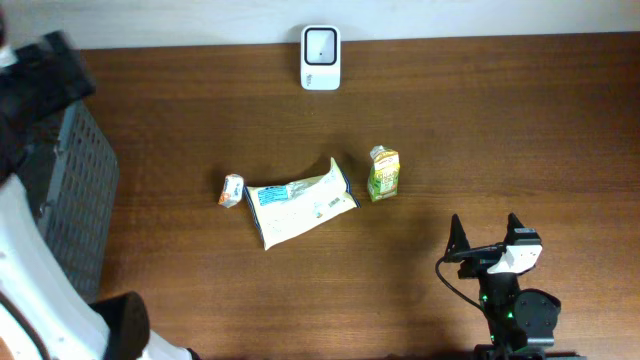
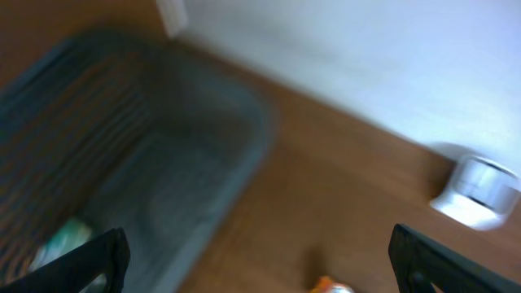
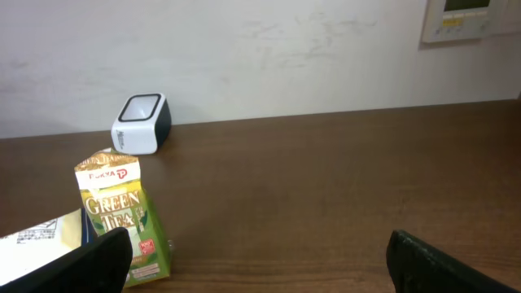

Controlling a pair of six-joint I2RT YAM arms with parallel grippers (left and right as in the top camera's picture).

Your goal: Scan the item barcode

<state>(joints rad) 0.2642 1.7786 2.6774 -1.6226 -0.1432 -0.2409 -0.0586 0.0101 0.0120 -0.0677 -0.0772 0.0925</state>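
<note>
Three items wait on the dark wood tabletop (image 1: 500,120) I am working from afar, laid in a loose row at its middle, I judge so that either arm can reach them and carry them to the reader. The grey slatted basket (image 1: 80,190) sits at the left edge, probably as the drop-off for finished goods. The left end effector (image 2: 256,244) hangs above it with its fingers spread wide and nothing between them. A pale green-and-white object (image 2: 61,240) lies inside, too blurred to name. The right end effector (image 1: 485,232) rests near the front right corner, also fully open and empty, aimed toward the row. The white printed packet (image 1: 300,203) is the largest item and lies flat and slightly skewed. Just to its right, apart from it, the green tea carton (image 1: 383,174) stands upright with its front toward the right wrist camera, and it looks the handiest next pick for that arm. The white scanner (image 1: 320,57) stands at the far edge against the wall, its dark window tilted up and forward so that a barcode can be shown to it from above. A small wrapped item (image 1: 232,190) lies just left of the packet. The wood is smooth with a dull sheen. Behind it are a plain off-white wall (image 3: 285,57) and a control panel (image 3: 468,16).
</note>
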